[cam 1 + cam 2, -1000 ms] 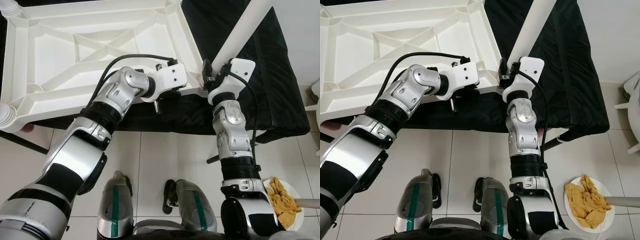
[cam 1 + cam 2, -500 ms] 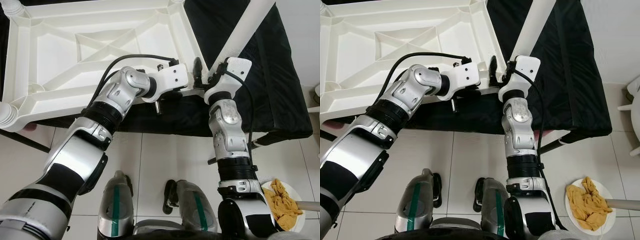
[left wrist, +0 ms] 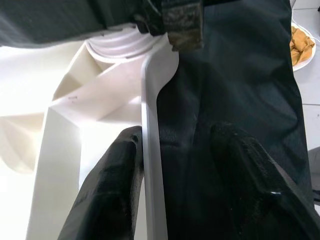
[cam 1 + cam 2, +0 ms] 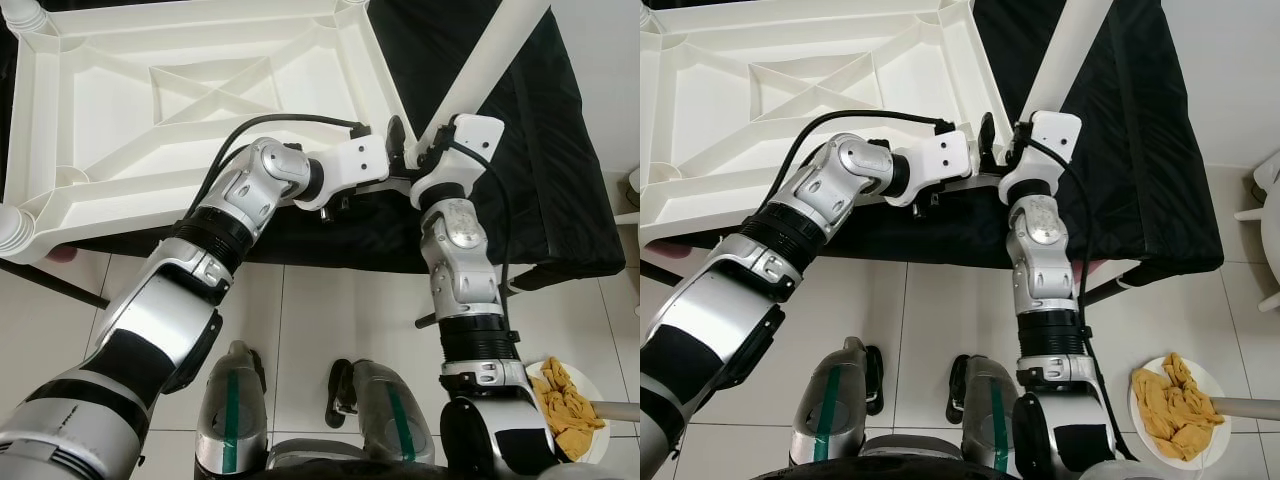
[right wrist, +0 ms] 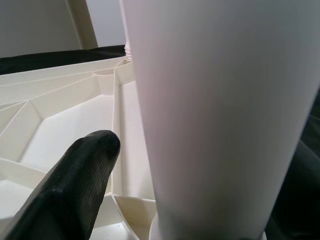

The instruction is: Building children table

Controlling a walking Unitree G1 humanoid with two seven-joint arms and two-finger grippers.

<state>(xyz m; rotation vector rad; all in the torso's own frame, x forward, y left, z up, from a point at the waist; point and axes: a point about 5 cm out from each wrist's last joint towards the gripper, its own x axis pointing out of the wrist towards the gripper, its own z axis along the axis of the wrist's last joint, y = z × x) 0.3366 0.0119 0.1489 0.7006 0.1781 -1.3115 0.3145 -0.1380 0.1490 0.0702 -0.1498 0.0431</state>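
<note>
While the left gripper's (image 3: 172,165) fingers (image 3: 112,185) straddle the upturned white tabletop's (image 4: 150,110) rim, spread on either side, the right gripper's (image 4: 415,150) fingers (image 5: 70,185) are open around the white table leg (image 4: 480,70) at its corner socket; everything rests on a black-draped worktop (image 4: 560,190).

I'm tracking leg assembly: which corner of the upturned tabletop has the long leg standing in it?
The near corner on the robot's right, where the long white leg rises beside the right end effector; the other corners of the tabletop show short stubs or bare sockets.
</note>
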